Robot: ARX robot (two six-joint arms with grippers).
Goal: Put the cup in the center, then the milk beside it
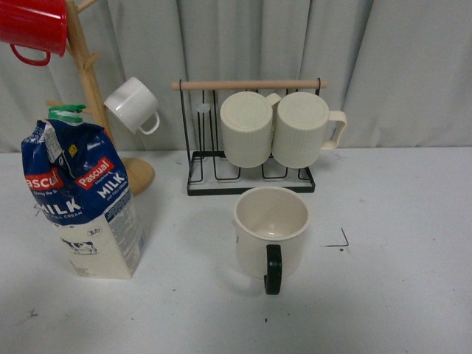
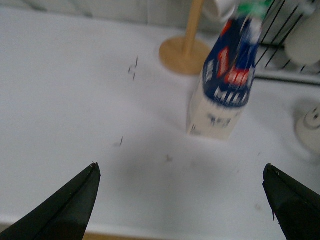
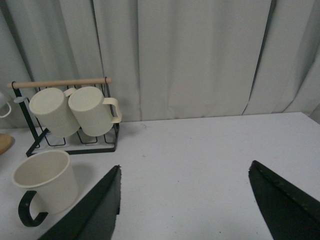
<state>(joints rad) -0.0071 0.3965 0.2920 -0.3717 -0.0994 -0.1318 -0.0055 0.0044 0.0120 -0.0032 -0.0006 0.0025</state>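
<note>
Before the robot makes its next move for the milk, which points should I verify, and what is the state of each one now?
1. Wide cream mug with black handle upright, free of both pincers: ok.
2. Mug centred between corner marks: cannot tell; only one black corner mark shows, beside it.
3. Tall blue and cream milk carton upright: ok.
4. Carton beside mug: not ok; bare white table lies between them.
5. Left pincer open, empty, carton ahead: ok.
6. Right pincer open, empty: ok.
</note>
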